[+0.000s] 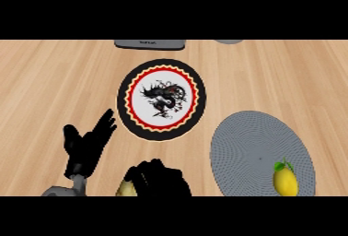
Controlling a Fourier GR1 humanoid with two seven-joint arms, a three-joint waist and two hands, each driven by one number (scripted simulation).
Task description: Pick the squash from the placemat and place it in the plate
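A kitchen: pale wooden worktop (61,83) carrying a round black-rimmed patterned plate (162,97) and a round grey woven placemat (258,143).

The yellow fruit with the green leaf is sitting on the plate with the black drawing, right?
Not quite. In the head view the yellow fruit with the green leaf sits on the grey placemat, at its near right edge. The plate with the black drawing holds nothing.

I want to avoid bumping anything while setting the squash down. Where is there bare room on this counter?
The plate has a bare face. Open wood lies left of it above the left hand, and right of it above the grey placemat. The placemat's upper half is free; a lemon fills its lower right. The right hand, curled on the squash, crowds the lower middle.
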